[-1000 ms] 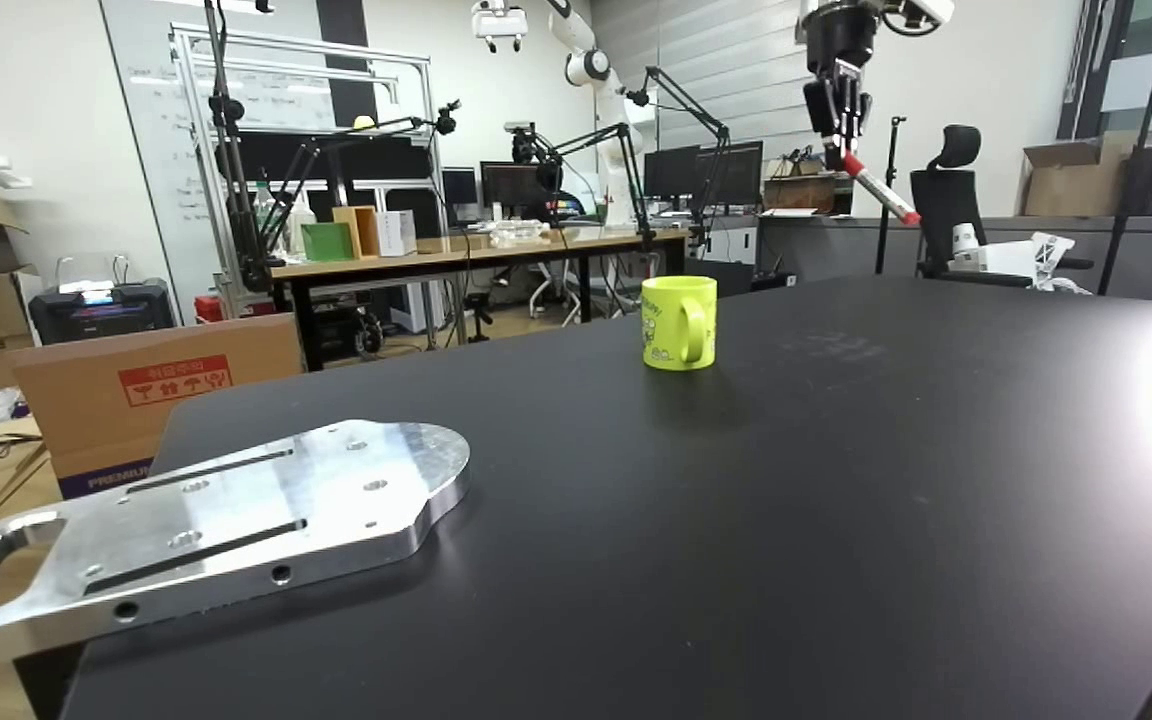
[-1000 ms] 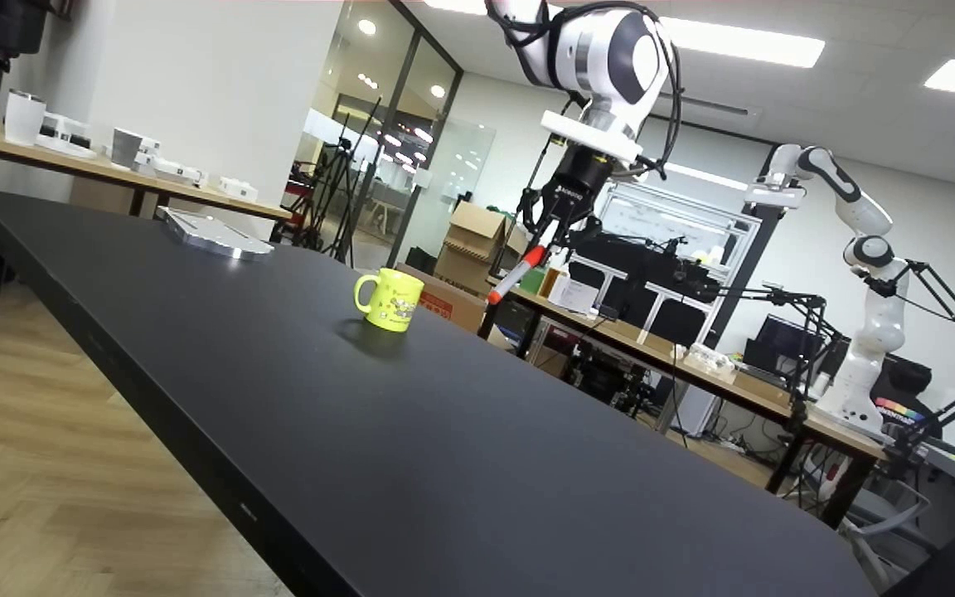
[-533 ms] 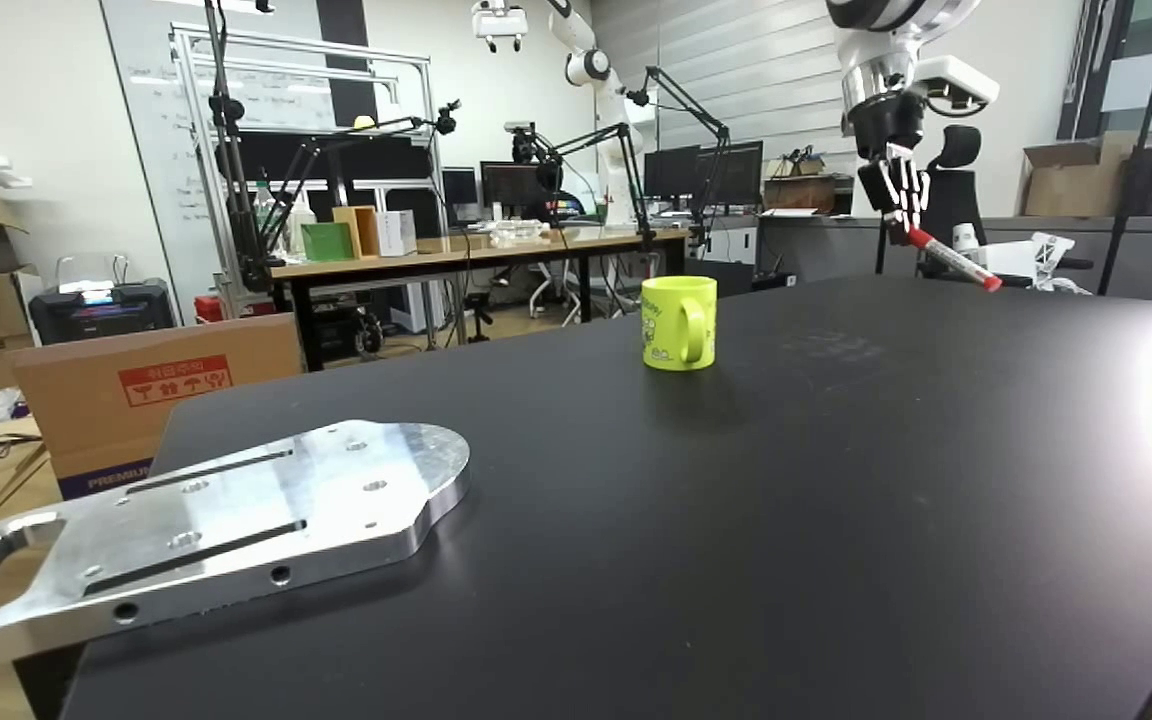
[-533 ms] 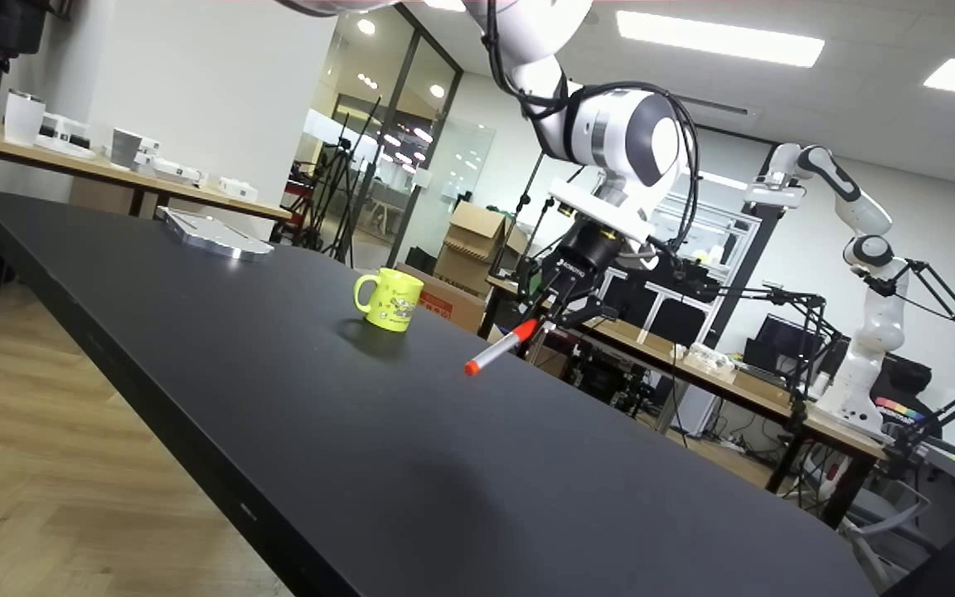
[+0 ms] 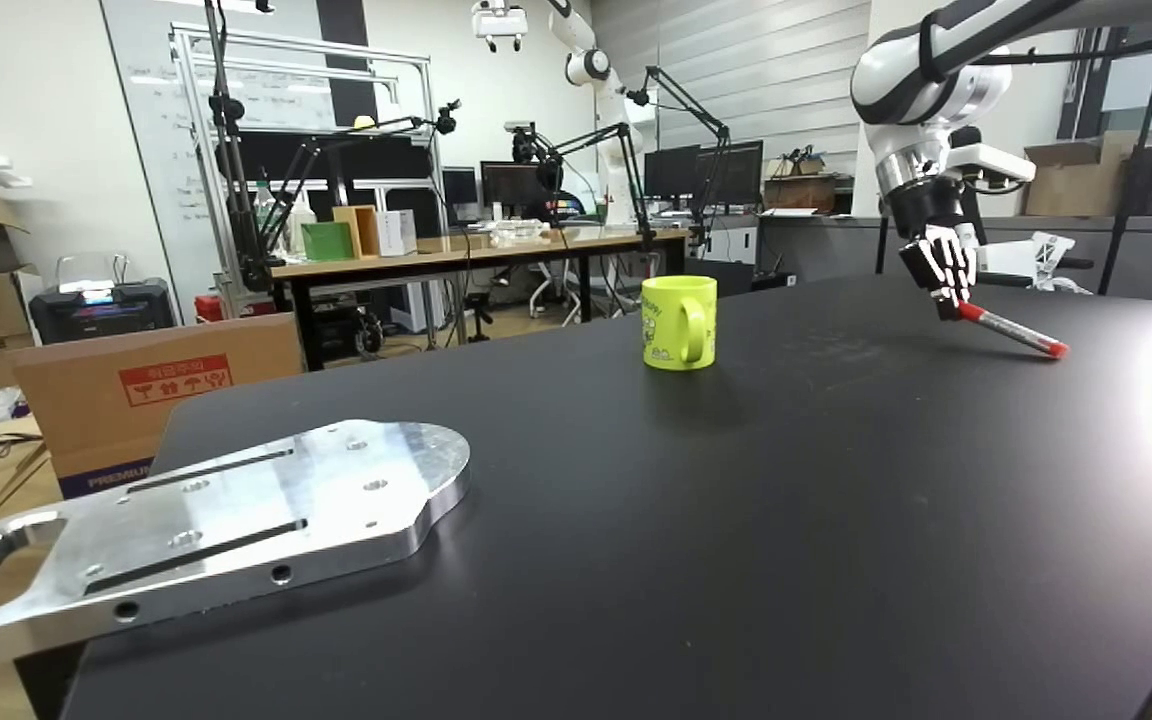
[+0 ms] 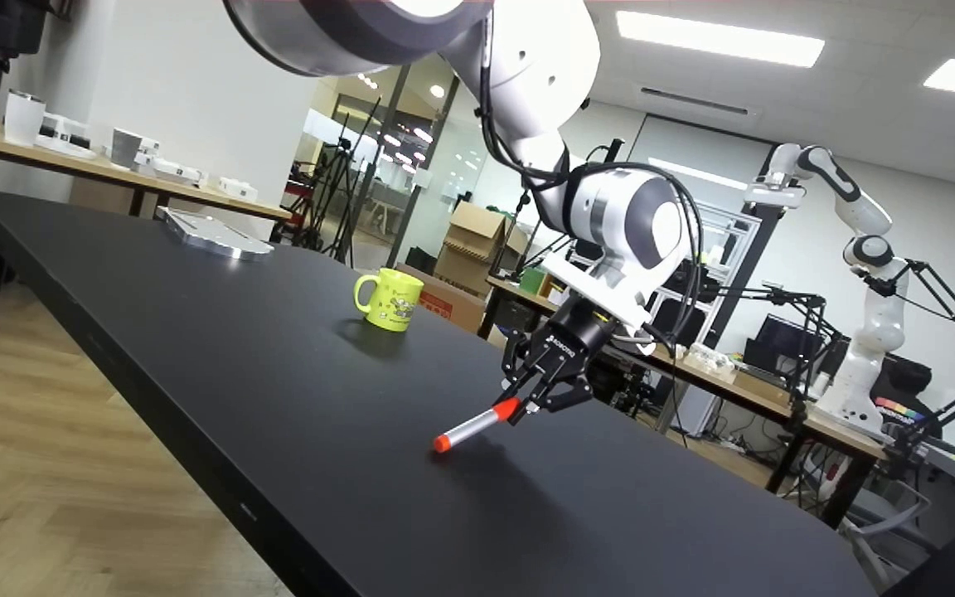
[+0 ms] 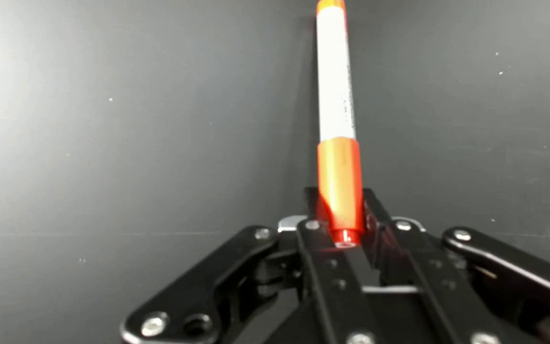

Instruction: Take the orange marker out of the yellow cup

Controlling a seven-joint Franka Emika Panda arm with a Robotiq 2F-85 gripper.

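In an exterior view, your tool [image 5: 954, 308] sits low over the far right of the black counter [image 5: 736, 550], clamped around the capped end of the orange marker [image 5: 1014, 332]. It runs out to the right, tilted down, free end close to the surface; can't tell if it touches. You have the yellow cup [image 5: 674, 322] upright near the far edge, handle turned toward the camera, well apart from tool and marker. A slotted metal plate [image 5: 326, 480] lies front left, cut off by the frame. Behind it, a cardboard box [image 5: 136, 430] with a red label; farther back, a wooden desk [image 5: 446, 248].

In an exterior view, your tool [image 6: 519, 410] shows the same grip: orange marker [image 6: 476, 425] slants down to the left, free end just above or on the counter, can't call which. The yellow cup [image 6: 395, 300] is upright, up and left of it in frame, handle pointing left, print on its side. Metal plate [image 6: 216, 239] lies beyond. Cables run along your arm [image 6: 589, 207].

In the wrist view, your tool's fingers [image 7: 376, 210] grip the orange marker [image 7: 336, 81] by its cap, from both sides, the cap's end sitting between them. White barrel points away, dark print on its right side, far orange end cut by the top of the frame.
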